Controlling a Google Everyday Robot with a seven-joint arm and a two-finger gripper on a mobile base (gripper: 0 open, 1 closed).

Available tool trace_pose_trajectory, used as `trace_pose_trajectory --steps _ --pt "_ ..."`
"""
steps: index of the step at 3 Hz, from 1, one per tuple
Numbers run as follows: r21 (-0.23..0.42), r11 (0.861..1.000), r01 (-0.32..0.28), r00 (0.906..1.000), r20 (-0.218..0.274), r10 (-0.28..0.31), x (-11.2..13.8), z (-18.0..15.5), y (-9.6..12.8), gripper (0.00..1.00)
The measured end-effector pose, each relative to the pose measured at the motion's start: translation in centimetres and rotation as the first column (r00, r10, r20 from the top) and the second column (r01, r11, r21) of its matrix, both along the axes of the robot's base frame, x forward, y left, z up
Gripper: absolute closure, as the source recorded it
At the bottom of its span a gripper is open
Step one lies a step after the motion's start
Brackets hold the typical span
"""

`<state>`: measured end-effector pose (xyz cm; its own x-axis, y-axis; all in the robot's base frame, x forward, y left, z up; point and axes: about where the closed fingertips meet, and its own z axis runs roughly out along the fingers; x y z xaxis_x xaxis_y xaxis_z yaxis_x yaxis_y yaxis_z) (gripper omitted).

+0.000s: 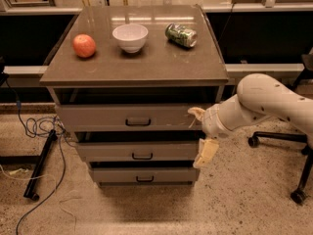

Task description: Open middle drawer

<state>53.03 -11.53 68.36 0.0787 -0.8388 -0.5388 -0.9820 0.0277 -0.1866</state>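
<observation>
The grey-brown cabinet (146, 67) stands in the middle of the view on a speckled floor (234, 204), with three drawer fronts stacked below its flat top. The middle drawer (112, 151) is the second of the three. Its plain front sits under the wider top drawer (98, 117) and above the narrower bottom drawer (117, 174), and a small dark handle (142, 156) is centred on it. A dark gap shows above its front, but how far the drawer stands out cannot be told.

The gripper (201, 133) is at the right end of the drawer fronts, at the end of a pale, rounded arm (274, 99) that reaches in from the right. Its two fingers (206, 152) are spread wide apart, one above the other, with nothing held between them. The upper one lies by the right end of the top drawer's front, and the lower one hangs by the right end of the middle drawer's front (whether either touches the wood cannot be told). The gripper is well apart from the middle drawer's handle.

On the cabinet top a red apple (84, 45) lies at the left and a white bowl (130, 36) stands near the middle. A green can (181, 35) rests on its side at the right. Cables (41, 127) trail over the floor to the left of the cabinet, beside a black stand leg (41, 163). The wheeled base of a chair (299, 153) shows at the right edge.
</observation>
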Motion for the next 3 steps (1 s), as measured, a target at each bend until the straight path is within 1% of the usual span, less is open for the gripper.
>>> trace_pose_trajectory --steps 1,2,3 --pt "0.000 1.000 0.000 1.0000 0.000 0.000 0.0 0.0 0.0 0.00" --pt "0.024 0.999 0.028 0.9977 -0.062 -0.027 -1.1 -4.5 -0.6 0.00" --pt "0.029 0.997 0.065 0.9915 -0.114 -0.061 -1.7 -7.9 -1.2 0.00"
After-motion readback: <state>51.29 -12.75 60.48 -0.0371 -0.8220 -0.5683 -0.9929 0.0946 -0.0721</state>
